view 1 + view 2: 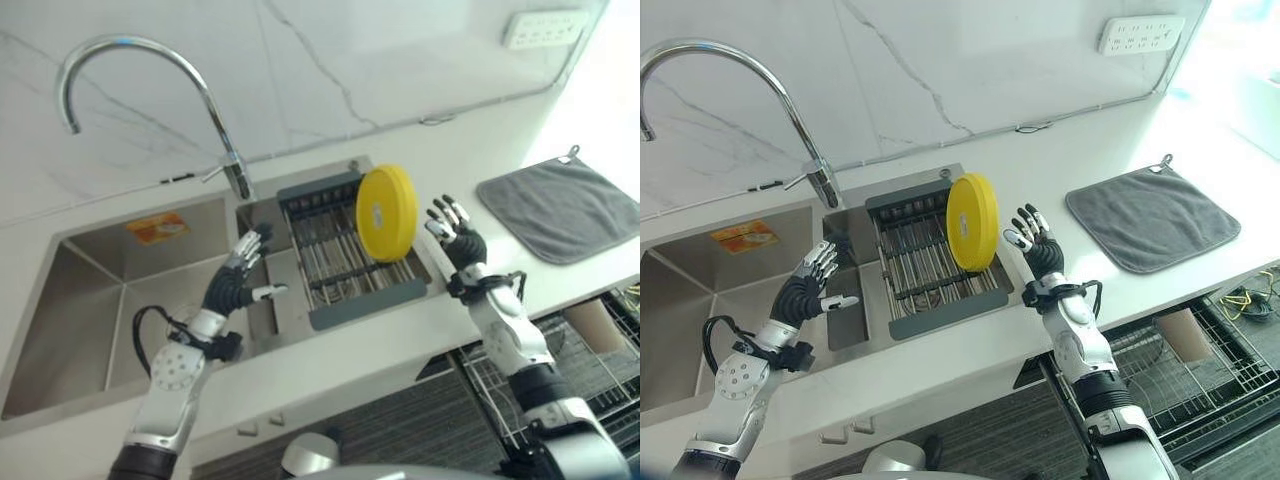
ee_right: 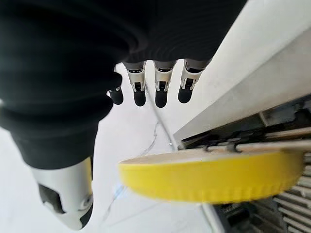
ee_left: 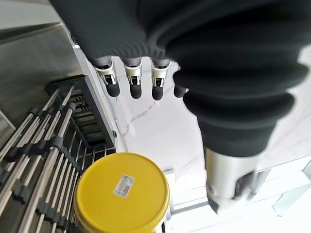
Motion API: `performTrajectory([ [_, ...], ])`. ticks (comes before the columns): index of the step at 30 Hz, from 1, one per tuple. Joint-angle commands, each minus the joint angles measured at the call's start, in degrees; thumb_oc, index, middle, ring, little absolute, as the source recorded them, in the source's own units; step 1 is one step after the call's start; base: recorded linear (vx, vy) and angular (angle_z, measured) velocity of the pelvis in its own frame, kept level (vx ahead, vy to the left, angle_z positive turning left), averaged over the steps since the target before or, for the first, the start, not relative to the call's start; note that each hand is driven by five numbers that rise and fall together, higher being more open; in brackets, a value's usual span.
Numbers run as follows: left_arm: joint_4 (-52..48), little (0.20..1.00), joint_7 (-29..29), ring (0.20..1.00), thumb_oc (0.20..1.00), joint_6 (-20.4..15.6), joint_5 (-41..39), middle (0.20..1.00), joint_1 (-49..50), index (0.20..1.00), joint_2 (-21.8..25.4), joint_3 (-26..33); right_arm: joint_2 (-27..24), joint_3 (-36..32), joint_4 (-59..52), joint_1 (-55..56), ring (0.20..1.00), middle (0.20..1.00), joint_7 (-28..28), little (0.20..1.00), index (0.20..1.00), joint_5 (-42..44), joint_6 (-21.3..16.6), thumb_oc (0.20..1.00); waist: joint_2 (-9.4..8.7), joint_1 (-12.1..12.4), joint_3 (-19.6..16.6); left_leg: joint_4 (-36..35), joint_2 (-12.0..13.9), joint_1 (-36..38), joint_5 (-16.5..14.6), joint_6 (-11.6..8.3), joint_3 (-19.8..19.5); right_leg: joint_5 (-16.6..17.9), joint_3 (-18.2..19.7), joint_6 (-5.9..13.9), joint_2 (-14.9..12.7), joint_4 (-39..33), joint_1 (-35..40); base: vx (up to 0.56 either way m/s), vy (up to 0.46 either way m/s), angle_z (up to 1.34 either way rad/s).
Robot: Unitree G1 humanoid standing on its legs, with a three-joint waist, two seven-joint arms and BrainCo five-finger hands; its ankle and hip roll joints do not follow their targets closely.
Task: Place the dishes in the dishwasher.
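A round yellow plate [image 1: 387, 213] with a thick smooth rim and a small pale sticker at its centre stands on edge in a dish rack [image 1: 340, 262], a dark grey frame crossed by thin metal rods that sits in the smaller basin of a stainless steel sink [image 1: 100, 280]. The right hand [image 1: 455, 235] hangs just beside the plate on its right, not touching it, fingers straight and spread with nothing held. The left hand [image 1: 240, 272] is on the other side of the rack, over the sink's divider, fingers extended and relaxed, thumb pointing toward the rack, also empty.

The head views show a curved chrome faucet [image 1: 150, 75] behind the left hand, a white marble-veined wall, and a grey, soft-textured cloth mat [image 1: 562, 205] lying flat on the white counter [image 1: 440, 150] well to the right of the right hand. The left wrist view faces the plate's flat stickered disc and the rods beneath it; the right wrist view catches the plate edge-on, showing its thickness and rounded lip.
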Motion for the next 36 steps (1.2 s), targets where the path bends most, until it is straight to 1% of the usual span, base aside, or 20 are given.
performTrajectory([
  [1,-3.7,1.0,1.4,1.0,1.0,-3.2,-0.3,1.0,-0.1,1.0,1.4,-0.1,1.0,1.2,-5.0,-2.2,1.0,1.0,1.2,1.0,1.0,-2.2,-1.4,1.0,-1.65,0.6,-1.4,5.4,3.0,-3.9,-5.0,-1.87,2.5,-6.5,2.9,3.14,-3.7,5.8,-0.7,0.0,-0.015,-0.05],
  [8,-4.0,1.0,2.1,1.0,1.0,-2.7,0.2,1.0,-0.5,1.0,1.3,-0.8,0.4,1.2,-3.8,-2.7,1.0,1.0,-0.5,1.0,1.0,-4.3,-1.0,1.0,-1.71,0.4,-1.3,5.7,3.1,-4.1,-5.0,-2.04,2.7,-6.6,3.2,2.9,-3.4,5.6,-0.6,0.0,-0.007,-0.04],
  [13,-4.2,1.0,1.6,1.0,1.0,-2.2,-0.1,1.0,-0.4,1.0,1.5,-0.7,0.3,1.2,-3.0,-3.1,1.0,1.0,-0.5,1.0,1.0,-5.0,-0.3,1.0,-1.72,0.6,-1.4,5.5,3.0,-4.2,-4.9,-2.09,2.4,-6.5,3.0,2.96,-3.4,5.5,-0.6,0.0,0.0,0.0],
  [15,-3.7,1.0,1.3,1.0,1.0,-1.7,0.0,1.0,-0.8,1.0,1.6,-1.1,-0.2,1.5,-1.3,-4.3,1.0,1.0,-0.1,1.0,1.0,-6.2,0.7,1.0,-1.79,0.9,-1.4,5.5,3.0,-4.1,-4.9,-2.15,2.4,-6.4,2.8,3.04,-3.6,5.5,-0.4,0.0,0.0,0.0],
  [19,-3.4,1.0,1.0,1.0,1.0,-1.6,-0.3,1.0,-1.2,1.0,2.0,-1.4,-1.2,1.5,0.5,-6.1,1.0,1.0,-0.1,1.0,1.0,-4.9,2.1,1.0,-1.8,1.4,-1.2,5.8,2.9,-4.3,-5.0,-2.19,2.0,-6.3,2.5,3.09,-3.8,5.6,-0.4,0.0,0.002,0.01],
  [20,-3.3,1.0,0.3,1.0,1.0,-1.4,-0.6,1.0,-1.6,1.0,2.3,-1.5,-1.8,1.3,2.5,-8.3,1.0,1.0,0.3,1.0,1.0,-4.4,3.4,1.0,-1.8,2.0,-1.0,6.1,2.8,-4.6,-5.0,-2.15,1.6,-6.1,2.3,3.14,-4.0,5.7,-0.5,0.0,0.0,0.0],
  [27,-3.2,1.0,-0.5,1.0,1.0,-1.3,-1.7,1.0,-2.0,1.0,3.3,-1.4,-2.9,1.9,4.5,-10.8,1.0,1.0,0.5,1.0,1.0,-4.1,3.6,1.0,-1.77,2.9,-0.7,6.0,2.5,-4.7,-4.9,-2.03,0.8,-5.9,1.9,3.52,-4.4,5.7,-0.2,0.0,0.01,0.05],
  [36,-3.2,1.0,-0.9,1.0,1.0,-1.5,-1.8,1.0,-1.6,1.0,3.1,-1.3,-2.2,3.4,3.3,-10.5,1.0,1.0,0.5,1.0,1.0,-5.6,4.0,1.0,-1.75,3.3,-0.5,6.1,2.4,-4.7,-4.9,-1.88,0.7,-5.8,1.6,3.74,-4.7,5.7,0.0,0.0,0.001,0.01],
])
